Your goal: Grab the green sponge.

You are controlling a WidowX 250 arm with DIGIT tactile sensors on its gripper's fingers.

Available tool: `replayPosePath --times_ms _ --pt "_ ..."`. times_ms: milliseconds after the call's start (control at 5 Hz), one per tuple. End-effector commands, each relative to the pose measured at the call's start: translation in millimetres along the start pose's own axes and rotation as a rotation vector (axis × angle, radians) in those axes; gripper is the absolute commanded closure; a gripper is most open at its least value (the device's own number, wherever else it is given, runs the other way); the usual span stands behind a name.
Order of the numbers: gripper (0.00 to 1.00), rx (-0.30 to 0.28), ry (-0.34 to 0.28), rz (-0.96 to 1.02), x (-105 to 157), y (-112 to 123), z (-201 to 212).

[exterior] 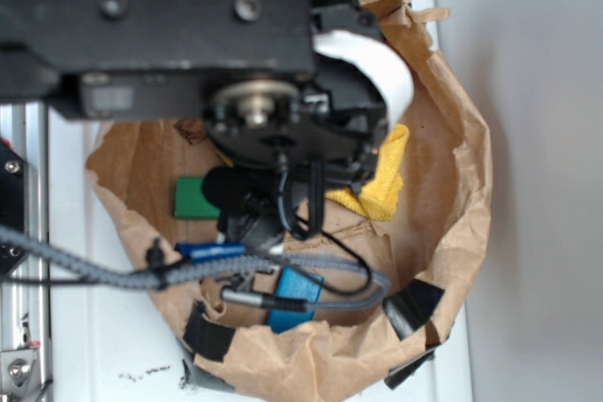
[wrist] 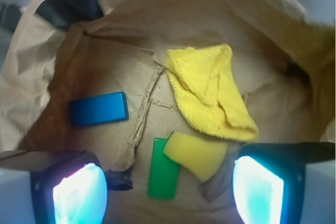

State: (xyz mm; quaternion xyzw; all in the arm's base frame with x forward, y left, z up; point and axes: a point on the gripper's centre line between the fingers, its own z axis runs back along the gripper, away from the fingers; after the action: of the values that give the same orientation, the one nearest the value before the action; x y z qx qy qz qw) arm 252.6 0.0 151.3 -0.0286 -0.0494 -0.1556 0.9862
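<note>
Flat bright-green rectangular sponge (wrist: 163,176) lies on the crumpled brown paper bag floor (wrist: 110,72), low centre in wrist view, between the spread fingers. Thick curved yellow sponge (wrist: 195,155) overlaps its upper right edge. Yellow knitted cloth (wrist: 210,93) just beyond. Blue flat rectangular block (wrist: 98,109) apart to its left. Black gripper (wrist: 168,191) fingers wide apart, holding nothing, above the bag.
</note>
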Motion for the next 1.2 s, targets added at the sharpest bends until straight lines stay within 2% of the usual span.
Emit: replayPosePath --times_ms 0,200,400,1000 --pt "0.0 0.014 0.017 -0.285 -4 29 -31" --pt "0.0 0.02 0.039 -0.344 -7 24 -52" --pt "0.0 -0.047 0.021 -0.332 -9 14 -47" --pt "0.0 -0.047 0.021 -0.332 -9 14 -47"
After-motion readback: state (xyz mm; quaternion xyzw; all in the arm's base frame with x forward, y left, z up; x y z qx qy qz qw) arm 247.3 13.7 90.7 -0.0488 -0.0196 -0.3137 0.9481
